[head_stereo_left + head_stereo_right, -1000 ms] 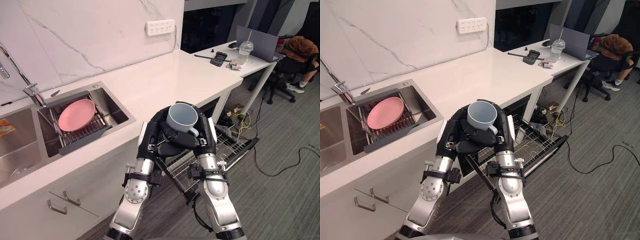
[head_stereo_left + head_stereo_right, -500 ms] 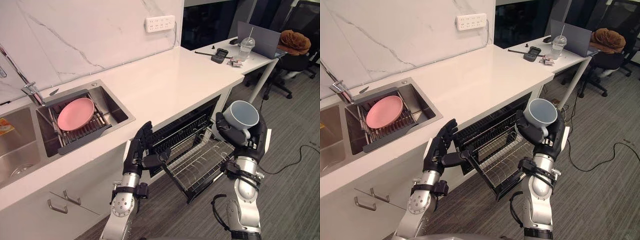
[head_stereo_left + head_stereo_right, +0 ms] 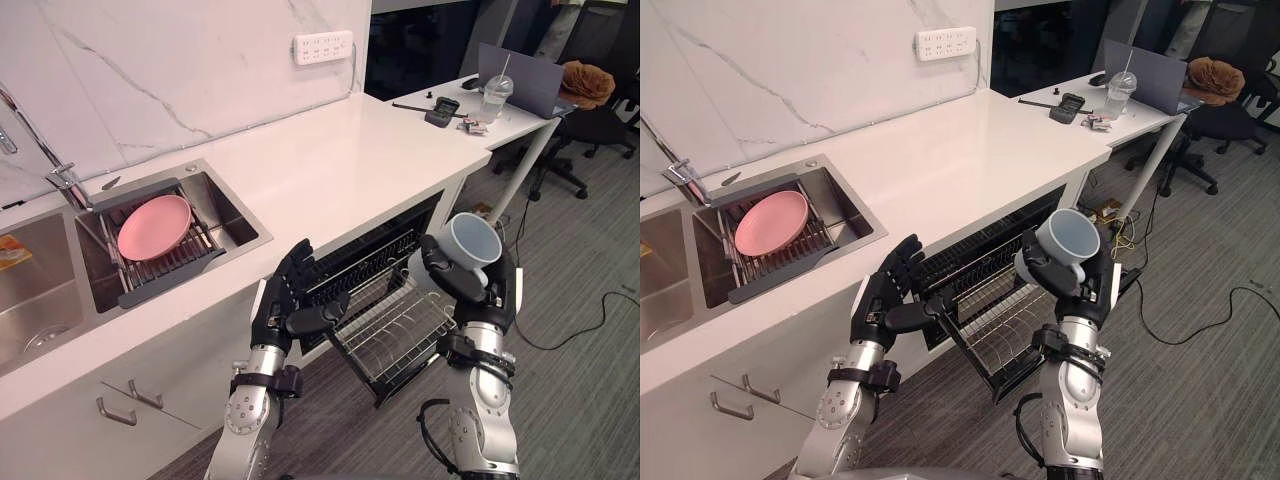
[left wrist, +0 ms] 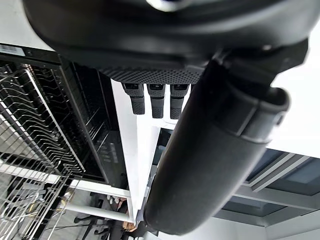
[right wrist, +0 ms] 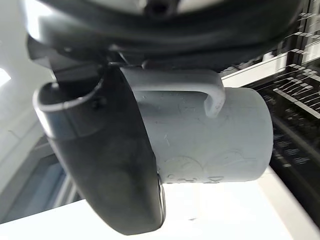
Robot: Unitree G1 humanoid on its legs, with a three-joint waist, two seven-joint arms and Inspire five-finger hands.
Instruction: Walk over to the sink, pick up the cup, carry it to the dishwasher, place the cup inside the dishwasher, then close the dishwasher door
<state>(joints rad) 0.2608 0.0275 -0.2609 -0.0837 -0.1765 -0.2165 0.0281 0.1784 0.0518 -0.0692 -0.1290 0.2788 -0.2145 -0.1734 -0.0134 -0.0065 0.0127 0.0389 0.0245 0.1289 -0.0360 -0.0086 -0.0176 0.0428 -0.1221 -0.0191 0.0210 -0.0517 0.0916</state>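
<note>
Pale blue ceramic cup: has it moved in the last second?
Yes. The pale blue ceramic cup moved right, away from the steel sink, towards the white desk.

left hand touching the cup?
Apart. Left eye view shows the left hand open by the rack, well clear of the cup, which the right hand grips.

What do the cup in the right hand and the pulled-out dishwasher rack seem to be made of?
The cup: likely glazed ceramic, pale blue-grey; thick wall, smooth surface with a dull sheen. Plastic cannot be excluded.
The dishwasher rack: thin metal wire, silvery, perhaps coated; a grid of fine rods.
</note>
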